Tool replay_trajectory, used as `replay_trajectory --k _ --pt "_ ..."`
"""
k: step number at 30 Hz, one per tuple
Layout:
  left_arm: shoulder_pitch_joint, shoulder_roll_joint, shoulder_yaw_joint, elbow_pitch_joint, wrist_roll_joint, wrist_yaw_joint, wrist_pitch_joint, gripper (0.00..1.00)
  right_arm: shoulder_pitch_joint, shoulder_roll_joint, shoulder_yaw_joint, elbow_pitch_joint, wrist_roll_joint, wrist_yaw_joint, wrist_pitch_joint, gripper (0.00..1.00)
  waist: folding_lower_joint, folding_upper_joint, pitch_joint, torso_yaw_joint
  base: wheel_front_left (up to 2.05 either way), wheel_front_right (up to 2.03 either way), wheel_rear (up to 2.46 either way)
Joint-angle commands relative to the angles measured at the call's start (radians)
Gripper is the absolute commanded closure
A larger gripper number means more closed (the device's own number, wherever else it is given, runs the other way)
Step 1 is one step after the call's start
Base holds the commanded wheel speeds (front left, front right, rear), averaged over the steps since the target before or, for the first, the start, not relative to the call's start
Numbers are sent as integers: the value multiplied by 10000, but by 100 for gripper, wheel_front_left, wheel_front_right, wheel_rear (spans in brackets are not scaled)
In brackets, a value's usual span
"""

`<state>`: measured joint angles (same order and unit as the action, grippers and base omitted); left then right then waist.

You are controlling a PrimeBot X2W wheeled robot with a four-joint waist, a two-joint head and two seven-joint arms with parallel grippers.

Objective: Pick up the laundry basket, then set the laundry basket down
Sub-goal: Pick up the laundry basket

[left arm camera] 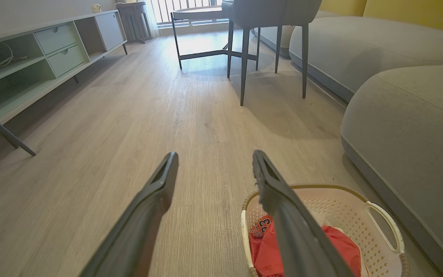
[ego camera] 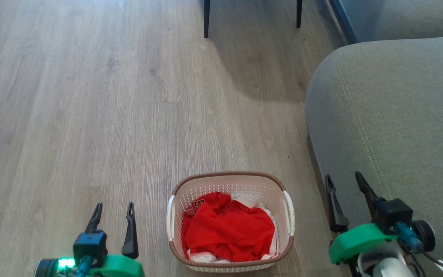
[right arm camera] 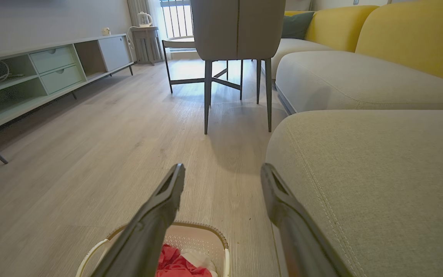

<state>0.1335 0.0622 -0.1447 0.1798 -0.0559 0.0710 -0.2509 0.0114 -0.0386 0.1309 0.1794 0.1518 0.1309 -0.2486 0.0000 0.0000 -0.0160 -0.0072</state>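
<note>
Head view: your laundry basket [ego camera: 244, 187] sits at bottom centre of the frame, on the wood floor [ego camera: 90, 115], upright. Red clothing [ego camera: 227, 229] is heaped inside, with a bit of white cloth at its edges. White handles show on both short sides.

Left gripper [ego camera: 114, 207], lower left of the frame: fingers spread apart, nothing between them. It is near the basket's left handle, not touching.

Right gripper [ego camera: 343, 177], lower right of the frame: fingers also parted and empty. It stands off the basket's right side, in front of the grey sofa cushion [ego camera: 390, 115] that takes up the right of the frame.

Left wrist view: the basket shows at lower right, partly behind the right-hand finger, one white handle in plain sight.

Right wrist view: the basket's brown rim and a bit of the red clothing show at the bottom edge, behind the left-hand finger.

Two dark chair legs [ego camera: 206, 19] stand at top centre of the head view, well apart from the basket.
</note>
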Motion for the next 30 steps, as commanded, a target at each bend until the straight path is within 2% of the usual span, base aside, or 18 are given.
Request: replay_trajectory --k 1,19,30 --pt "-356 -3 403 -274 87 23 -109 0 -100 -116 216 -298 -31 -2 -132 0 0 0 7 2 0 0 0" --pt "-468 -65 371 -264 94 -22 -109 0 -151 -116 106 -204 -22 -2 -132 0 0 0 325 31 0 0 0" --pt "-1352 -106 359 100 -308 -198 -109 0 -932 -116 -107 205 -30 -2 -132 0 0 0 1656 26 0 0 0"
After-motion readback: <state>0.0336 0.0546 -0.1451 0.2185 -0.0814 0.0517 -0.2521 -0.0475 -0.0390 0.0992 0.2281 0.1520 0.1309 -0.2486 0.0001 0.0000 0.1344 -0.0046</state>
